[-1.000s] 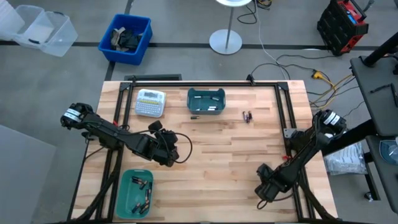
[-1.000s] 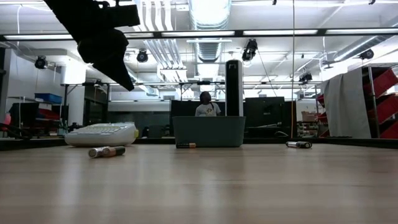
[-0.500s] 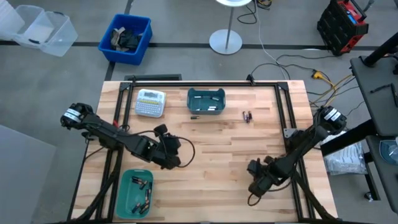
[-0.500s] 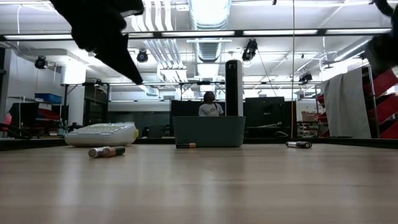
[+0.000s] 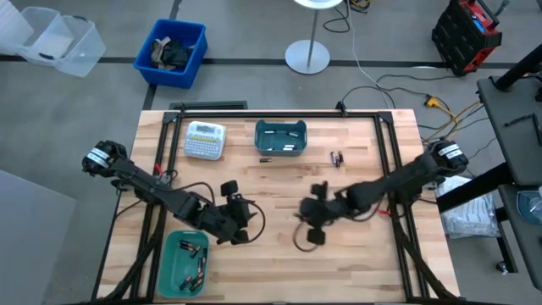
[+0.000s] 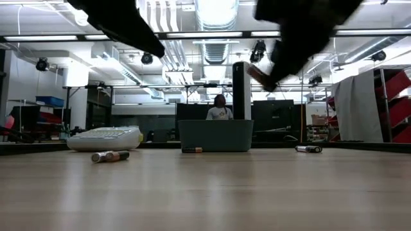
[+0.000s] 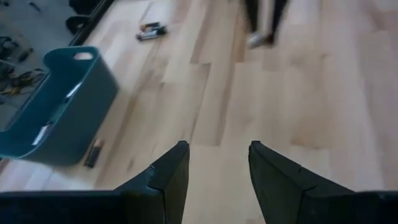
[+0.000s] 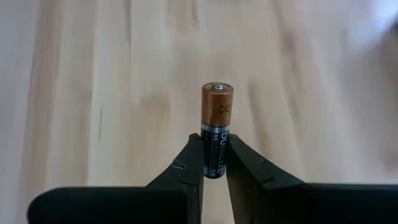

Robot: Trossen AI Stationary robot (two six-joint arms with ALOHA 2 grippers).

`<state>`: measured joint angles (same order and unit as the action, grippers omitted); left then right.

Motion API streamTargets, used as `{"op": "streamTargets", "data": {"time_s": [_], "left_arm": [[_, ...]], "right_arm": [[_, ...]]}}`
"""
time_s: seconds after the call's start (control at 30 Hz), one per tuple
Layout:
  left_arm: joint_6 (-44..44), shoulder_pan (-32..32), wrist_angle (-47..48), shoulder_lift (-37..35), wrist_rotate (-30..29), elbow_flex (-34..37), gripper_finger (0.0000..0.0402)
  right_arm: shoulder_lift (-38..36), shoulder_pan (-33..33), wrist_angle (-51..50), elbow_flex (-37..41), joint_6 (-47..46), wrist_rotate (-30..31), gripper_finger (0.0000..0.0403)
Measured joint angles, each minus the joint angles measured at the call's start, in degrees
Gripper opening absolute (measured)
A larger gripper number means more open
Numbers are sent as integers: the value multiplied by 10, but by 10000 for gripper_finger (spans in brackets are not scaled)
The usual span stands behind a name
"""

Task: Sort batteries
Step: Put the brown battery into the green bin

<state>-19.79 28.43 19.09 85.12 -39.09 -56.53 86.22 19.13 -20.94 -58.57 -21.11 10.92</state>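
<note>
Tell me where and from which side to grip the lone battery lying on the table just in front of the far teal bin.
Grip the lone battery across its middle, coming straight down from above. It lies flat on the table, lengthwise along the far teal bin's front wall, so that wall probably blocks a level approach from behind. Set the fingers on its long sides. The open left gripper is free.

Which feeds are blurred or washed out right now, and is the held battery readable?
Right wrist view: battery sharp between the right gripper fingers, label readable. High view: that gripper smeared. Low view: both arms are dark silhouettes against bright ceiling lights. Left wrist view: teal bin soft.
</note>
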Motion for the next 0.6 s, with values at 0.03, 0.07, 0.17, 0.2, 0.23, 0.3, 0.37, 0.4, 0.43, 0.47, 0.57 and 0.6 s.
{"op": "streamTargets", "data": {"time_s": [0.03,0.07,0.17,0.2,0.23,0.3,0.37,0.4,0.43,0.47,0.57,0.6], "left_arm": [[-1,3,-6,0,8,0,146],[-1,7,-15,0,16,0,146],[-3,16,-35,0,25,0,146],[-5,19,-41,0,25,0,146],[-8,19,-46,0,25,0,146],[-14,21,-60,0,24,0,146],[-23,21,-73,0,22,0,146],[-28,21,-78,0,21,0,146],[-36,21,-81,0,21,0,146],[-43,21,-82,0,18,0,146],[-61,21,-85,0,1,0,146],[-65,22,-86,0,-7,0,146]], "right_arm": [[5,-10,14,-8,36,0,35],[8,-17,29,-17,72,-1,35],[26,-35,57,-50,167,-2,35],[32,-39,59,-63,196,-2,35],[39,-43,60,-75,225,-2,35],[54,-47,67,-99,285,-2,35],[69,-48,78,-120,343,-3,35],[78,-47,81,-130,366,-3,35],[85,-47,82,-140,388,-4,35],[94,-47,81,-149,404,-4,35],[113,-47,78,-170,434,-4,35],[116,-47,78,-175,443,-4,35]]}}
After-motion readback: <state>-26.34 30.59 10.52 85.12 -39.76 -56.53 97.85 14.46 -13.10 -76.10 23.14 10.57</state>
